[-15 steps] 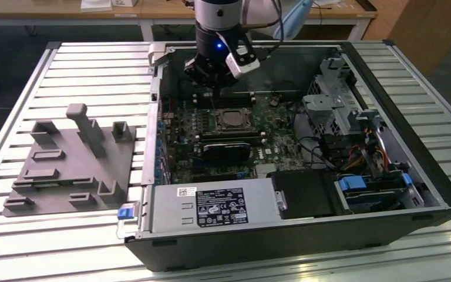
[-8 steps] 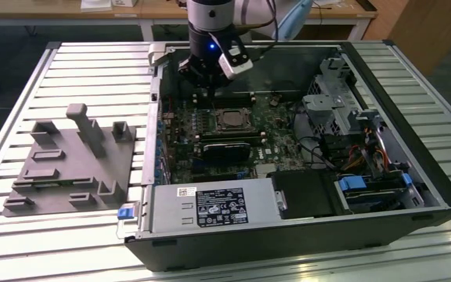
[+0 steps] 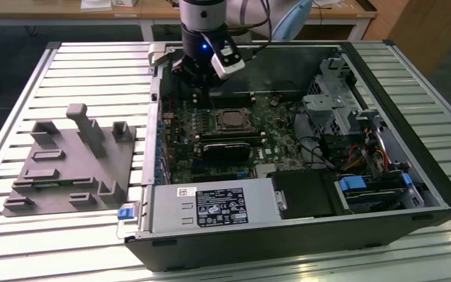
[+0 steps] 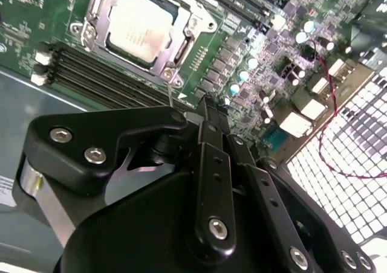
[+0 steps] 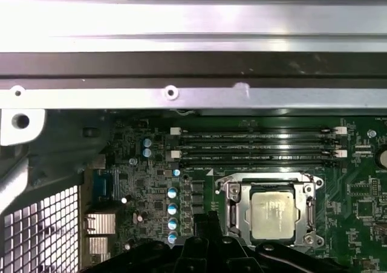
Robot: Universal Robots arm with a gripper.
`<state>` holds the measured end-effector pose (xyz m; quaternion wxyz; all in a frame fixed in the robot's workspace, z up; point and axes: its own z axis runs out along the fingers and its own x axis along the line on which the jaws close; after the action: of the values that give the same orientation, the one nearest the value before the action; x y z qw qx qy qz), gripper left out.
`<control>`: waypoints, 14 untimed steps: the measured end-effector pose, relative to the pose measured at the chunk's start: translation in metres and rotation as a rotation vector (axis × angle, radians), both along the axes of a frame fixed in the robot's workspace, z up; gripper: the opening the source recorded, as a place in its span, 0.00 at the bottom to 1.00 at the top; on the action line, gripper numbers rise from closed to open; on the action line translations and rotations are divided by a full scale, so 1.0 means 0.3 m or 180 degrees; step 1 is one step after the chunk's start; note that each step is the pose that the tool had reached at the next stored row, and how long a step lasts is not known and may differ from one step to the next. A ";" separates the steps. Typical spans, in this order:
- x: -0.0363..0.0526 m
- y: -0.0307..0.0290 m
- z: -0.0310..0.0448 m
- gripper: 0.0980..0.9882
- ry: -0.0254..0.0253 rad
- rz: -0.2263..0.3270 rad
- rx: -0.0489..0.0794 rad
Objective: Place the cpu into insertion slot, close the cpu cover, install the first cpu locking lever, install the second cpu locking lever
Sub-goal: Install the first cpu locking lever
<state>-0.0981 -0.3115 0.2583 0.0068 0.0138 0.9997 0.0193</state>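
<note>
The end effector [image 4: 208, 104] is black, and its two fingers look squeezed together with nothing between them. It hangs low over the green board [image 3: 276, 147], inside the open computer case [image 3: 413, 117]. It does not touch the board.

Just beside the finger tips is the cpu [image 5: 272, 215]. It is a small flat square with a dull silver top. It lies flat in the insertion slot [image 5: 244, 208], so that part of the job is done. The cpu cover [image 5: 272, 181] is a thin shiny metal frame. It lies down flat around the chip, and the chip shows through its square window. In the exterior view, the end effector is a little to the left of the chip and farther back.

Next to the slot run the long dark memory rows [image 5: 254, 146], side by side. A thin red wire [image 4: 329, 92] curls across the board near the metal grid in the case wall.

At the near side of the case lies the big power box [image 3: 209, 208], with a white and black label on top.

The case rests on a surface [image 3: 92, 76] made of long metal slats. On the exterior view's left, close beside the case, sits a grey holder block [image 3: 61, 167] with posts that stick up.
</note>
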 end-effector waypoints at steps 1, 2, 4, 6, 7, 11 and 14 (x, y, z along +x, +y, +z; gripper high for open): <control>-0.002 0.004 -0.001 0.01 0.0000 0.0000 0.0000; -0.004 0.008 -0.003 0.01 0.0000 0.0001 0.0000; -0.007 0.017 -0.006 0.01 0.0000 0.0003 0.0000; -0.008 0.030 -0.009 0.01 0.0000 0.0007 0.0000; -0.008 0.037 -0.009 0.01 0.0000 0.0009 -0.0001; -0.008 0.054 -0.013 0.01 0.0000 0.0021 0.0000; -0.003 0.058 -0.014 0.01 0.0000 0.0031 0.0000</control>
<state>-0.0991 -0.2940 0.2540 0.0067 0.0090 0.9998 0.0193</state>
